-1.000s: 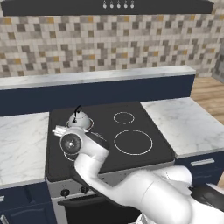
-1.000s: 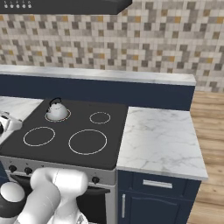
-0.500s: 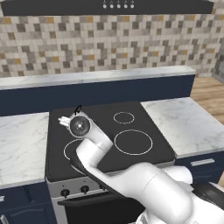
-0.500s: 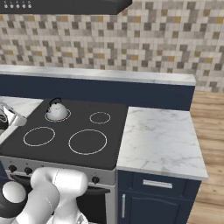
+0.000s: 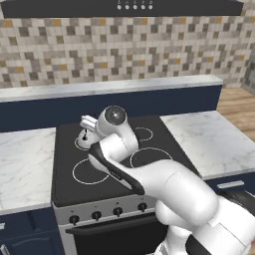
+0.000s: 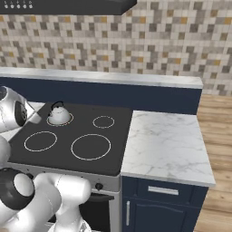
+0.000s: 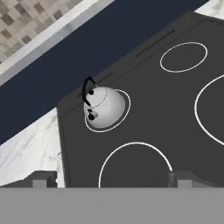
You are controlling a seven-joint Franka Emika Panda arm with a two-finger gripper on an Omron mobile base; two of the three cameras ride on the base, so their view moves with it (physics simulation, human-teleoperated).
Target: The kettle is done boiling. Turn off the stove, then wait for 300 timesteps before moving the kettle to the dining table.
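The kettle (image 7: 104,107), a small silver dome with a thin black handle, stands on the back left burner of the stove (image 7: 153,109). In the right base view the kettle (image 6: 59,116) is in plain sight on the black cooktop (image 6: 118,132). In the left base view my arm covers part of the kettle (image 5: 82,141). My gripper (image 7: 112,179) hovers above the front left ring, short of the kettle, open with its fingertips (image 7: 43,178) wide apart and nothing between them. Black knobs (image 5: 106,213) line the steel front panel. The dining table is out of view.
Marble counters flank the stove on the left (image 5: 25,164) and on the right (image 6: 165,145). A raised navy ledge (image 6: 136,93) with a marble top runs behind the cooktop under the tiled wall. A range hood (image 5: 124,6) hangs overhead.
My hand has swung from the stove's front left corner up and back toward the kettle. The jaws stayed open and the kettle has not moved.
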